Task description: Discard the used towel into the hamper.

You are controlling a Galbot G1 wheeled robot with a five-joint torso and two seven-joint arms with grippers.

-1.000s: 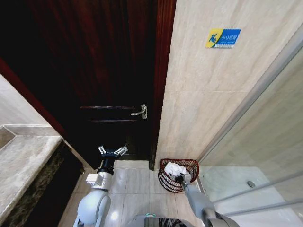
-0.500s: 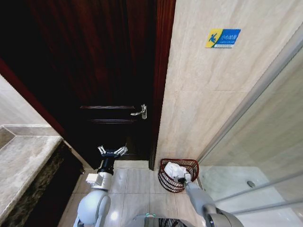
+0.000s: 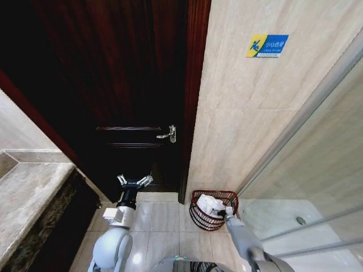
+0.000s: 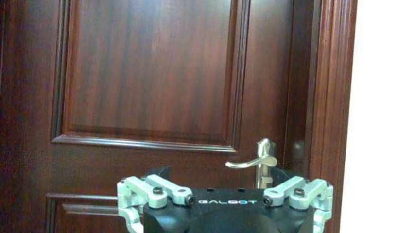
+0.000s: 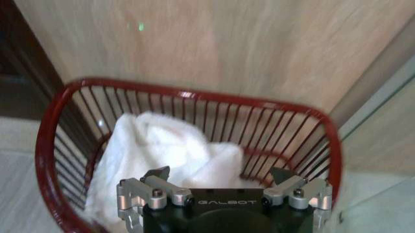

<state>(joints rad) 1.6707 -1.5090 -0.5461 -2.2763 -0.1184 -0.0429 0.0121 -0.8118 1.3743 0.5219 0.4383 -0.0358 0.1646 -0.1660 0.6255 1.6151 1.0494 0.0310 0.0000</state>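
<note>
The white towel [image 5: 162, 155] lies bunched inside the hamper [image 5: 58, 111], which stands on the floor tiles against the beige wall [image 3: 255, 113], just beside the dark wooden door [image 3: 113, 85]. The right gripper [image 5: 220, 175] hangs above the hamper's rim, jaws spread wide, gripping nothing. The left gripper [image 3: 135, 181] hovers before the door, jaws spread, empty.

You're looking at a dark red wire hamper [image 5: 65, 104] holding a plain white towel [image 5: 162, 155]. Beside the hamper, the wall [image 3: 249, 124] is pale beige marble with faint veining and carries a blue-and-yellow sign [image 3: 267, 46]. The door [image 4: 149, 82] is deep reddish-brown wood grain with a brass-toned handle [image 4: 258, 162].
</note>
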